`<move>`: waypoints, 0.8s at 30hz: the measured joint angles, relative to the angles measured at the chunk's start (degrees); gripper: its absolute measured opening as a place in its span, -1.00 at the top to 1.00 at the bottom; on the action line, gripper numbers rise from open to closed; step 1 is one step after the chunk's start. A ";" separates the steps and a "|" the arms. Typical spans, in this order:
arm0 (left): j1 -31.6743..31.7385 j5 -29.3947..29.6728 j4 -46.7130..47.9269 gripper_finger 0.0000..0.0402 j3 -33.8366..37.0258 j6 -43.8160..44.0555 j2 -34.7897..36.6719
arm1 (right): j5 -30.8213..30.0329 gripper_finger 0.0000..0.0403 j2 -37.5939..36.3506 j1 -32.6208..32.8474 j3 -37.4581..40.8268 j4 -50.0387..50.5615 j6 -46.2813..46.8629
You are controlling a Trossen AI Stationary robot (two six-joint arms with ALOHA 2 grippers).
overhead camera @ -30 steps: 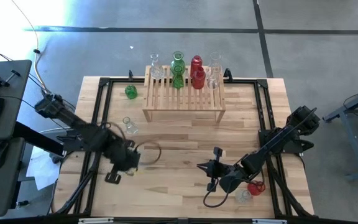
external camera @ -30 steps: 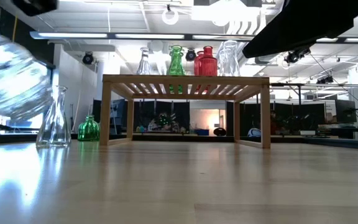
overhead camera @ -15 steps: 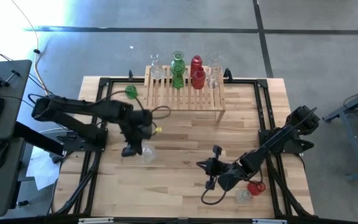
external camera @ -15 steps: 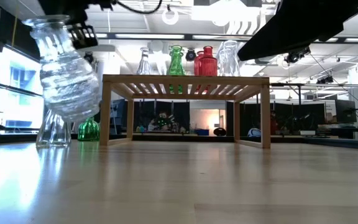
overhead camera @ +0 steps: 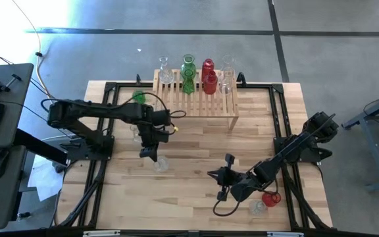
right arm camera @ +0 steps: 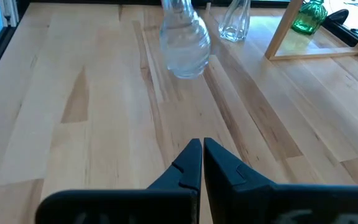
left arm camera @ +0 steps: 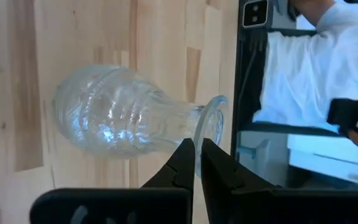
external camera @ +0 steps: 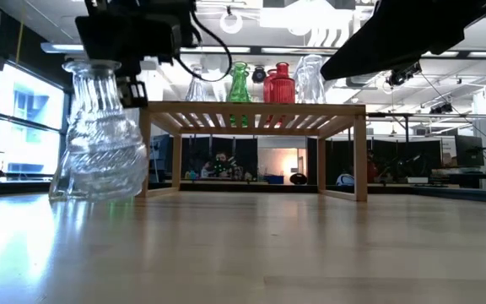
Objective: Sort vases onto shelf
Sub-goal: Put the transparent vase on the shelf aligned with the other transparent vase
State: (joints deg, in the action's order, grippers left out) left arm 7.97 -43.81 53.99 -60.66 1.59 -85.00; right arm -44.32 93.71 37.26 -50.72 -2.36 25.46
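A clear ribbed vase is held by its rim in the closed left gripper, over the table in front of the shelf's left end. Six vases are seen on the shelf. The right gripper is closed on nothing, low over the table's right front, near a red vase

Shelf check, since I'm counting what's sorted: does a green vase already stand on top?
Yes, a green vase stands on the shelf, next to a red vase.
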 joint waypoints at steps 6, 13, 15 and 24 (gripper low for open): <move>0.02 -2.33 -0.44 1.00 -0.10 -2.93 -3.59 | 0.23 1.00 0.00 0.02 0.00 0.16 0.00; 0.02 -2.44 -0.30 0.95 -0.13 -5.27 -4.01 | 0.25 1.00 0.00 0.02 0.00 0.18 0.02; 0.02 -2.07 -0.28 0.90 -0.13 -5.29 -3.97 | 0.24 1.00 0.00 0.02 0.00 0.16 0.02; 0.00 -0.60 0.30 0.69 -0.64 -5.29 -4.12 | 0.22 1.00 0.00 0.02 0.00 0.18 0.02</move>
State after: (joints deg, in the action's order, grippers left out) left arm 7.97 -44.41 54.30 -61.30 -3.70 -89.12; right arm -44.10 93.71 37.28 -50.72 -2.17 25.47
